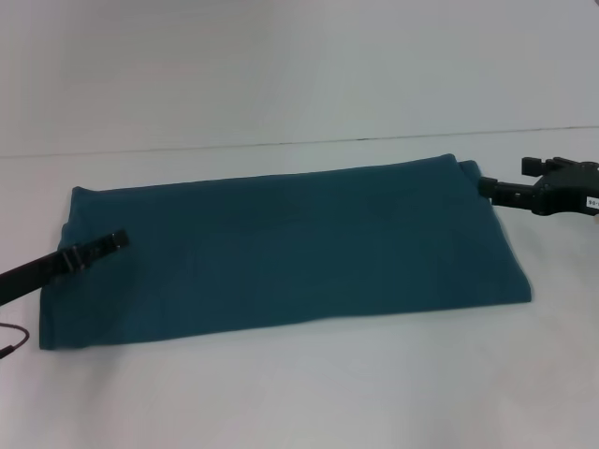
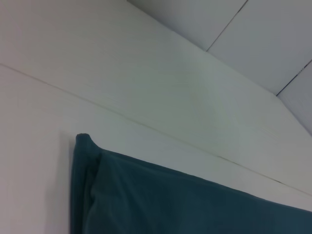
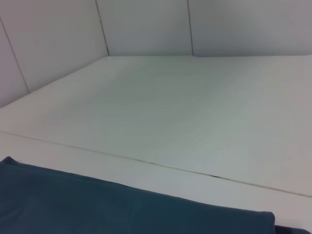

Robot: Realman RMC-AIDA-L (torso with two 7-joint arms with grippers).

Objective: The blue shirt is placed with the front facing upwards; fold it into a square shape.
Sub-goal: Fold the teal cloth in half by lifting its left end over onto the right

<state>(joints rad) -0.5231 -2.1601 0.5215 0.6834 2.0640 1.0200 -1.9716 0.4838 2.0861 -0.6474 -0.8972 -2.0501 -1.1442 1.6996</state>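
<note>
One blue shirt [image 1: 281, 253], two claws. No lettering readable. Left claw [image 1: 117, 239] over shirt's left edge; not gripping, whether open or closed cannot be told. Shirt: plain dark teal, folded into long flat band across white bench [image 1: 299, 393] centre. Right claw [image 1: 489, 188] at shirt's far right corner; open, not gripping.

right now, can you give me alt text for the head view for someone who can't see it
A blue shirt, folded into a long plain band with no lettering showing, lies across a white table. The left gripper rests over its left end, and the right gripper sits at its far right corner.
</note>
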